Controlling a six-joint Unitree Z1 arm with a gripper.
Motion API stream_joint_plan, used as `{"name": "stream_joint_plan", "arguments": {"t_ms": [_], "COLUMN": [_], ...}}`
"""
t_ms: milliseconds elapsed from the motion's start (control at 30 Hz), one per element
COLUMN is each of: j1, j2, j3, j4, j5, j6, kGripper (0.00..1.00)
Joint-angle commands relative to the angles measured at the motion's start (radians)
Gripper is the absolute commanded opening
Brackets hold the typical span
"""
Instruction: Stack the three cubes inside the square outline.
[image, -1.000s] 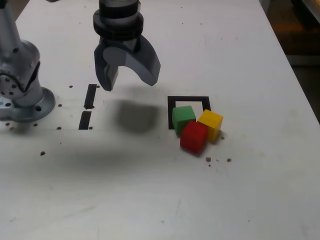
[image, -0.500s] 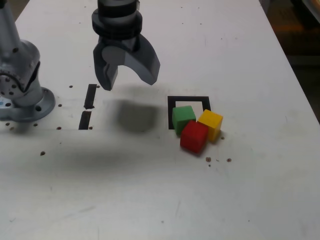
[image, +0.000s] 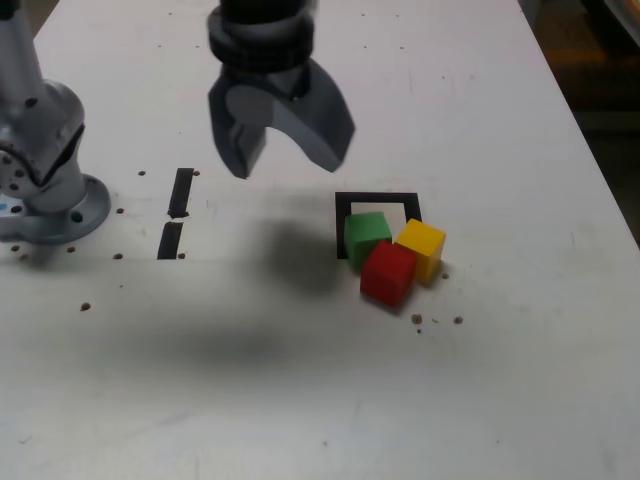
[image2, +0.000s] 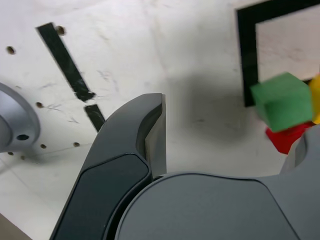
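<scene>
A pale, scuffed tabletop (image: 480, 380) has scattered dark holes. Soft light falls across it. Beyond its edge, the surroundings look dark brown.

Right of centre in my exterior view, I see the black square (image: 376, 198), green cube (image: 366, 242) overlapping its lower edge, red cube (image: 387, 274) below, yellow cube (image: 421, 247) rightmost.

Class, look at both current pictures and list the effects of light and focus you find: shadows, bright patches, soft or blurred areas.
Exterior view: soft-edged shadow on the table below the open gripper, a brighter patch towards the left edge, and the gripper slightly blurred. Wrist view: diffuse dark shadow beside the green cube, whose edges look soft.
</scene>
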Motion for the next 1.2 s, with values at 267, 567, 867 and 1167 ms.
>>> {"name": "stream_joint_plan", "arguments": {"t_ms": [267, 567, 867, 1167], "j1": [-0.126, -0.197, -0.220, -0.206], "j2": [0.098, 0.194, 0.256, 0.334], "j3": [-0.144, -0.206, -0.236, -0.259], "j4": [0.023, -0.022, -0.060, -0.067], "j5": [-0.072, -0.139, -0.167, -0.171], "j6": [0.002, -0.003, -0.001, 0.018], "kGripper": [0.94, 0.94, 0.94, 0.94]}}
